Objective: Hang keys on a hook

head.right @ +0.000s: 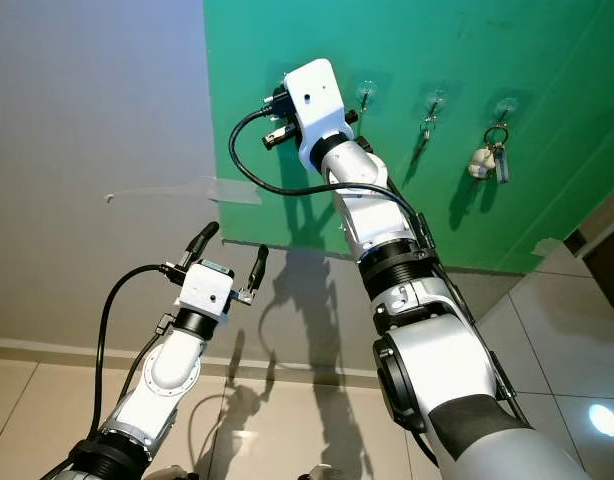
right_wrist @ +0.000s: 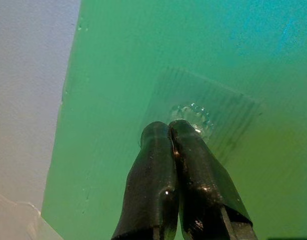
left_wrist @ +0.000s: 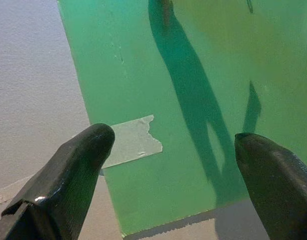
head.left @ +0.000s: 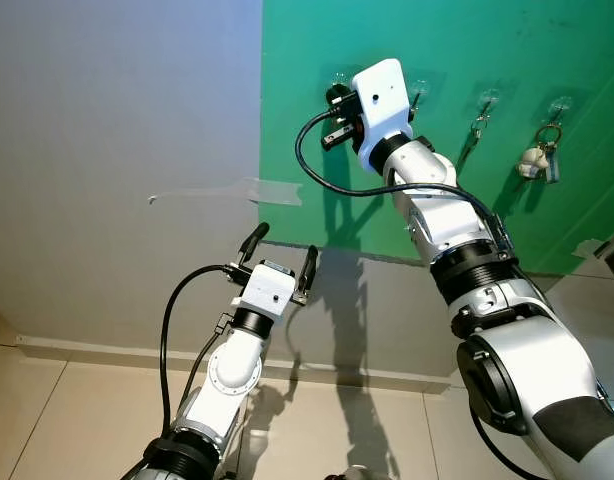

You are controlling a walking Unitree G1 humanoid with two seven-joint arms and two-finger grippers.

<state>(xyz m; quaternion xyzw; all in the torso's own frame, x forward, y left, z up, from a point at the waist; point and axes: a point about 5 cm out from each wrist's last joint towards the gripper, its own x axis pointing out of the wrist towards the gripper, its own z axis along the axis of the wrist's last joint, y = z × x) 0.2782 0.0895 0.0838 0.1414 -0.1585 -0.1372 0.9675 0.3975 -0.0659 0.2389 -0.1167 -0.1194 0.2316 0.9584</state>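
While right gripper (right_wrist: 169, 131) presses pinched-together fingertips against clear hook (right_wrist: 193, 116) on green board (head.left: 467, 60), left gripper (head.left: 280, 255) hovers at 7 o'clock, fingers spread, empty; keys (head.left: 539, 158) hang at 3 o'clock.

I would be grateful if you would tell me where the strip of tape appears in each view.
Left eye view: tape on the green board's left edge, mid-height.
Right eye view: same edge, left of centre.
Left wrist view: between the left gripper's open jaws.
Right wrist view: pale scrap at the corner, probably it.
Shared landmark: the green board's left edge.
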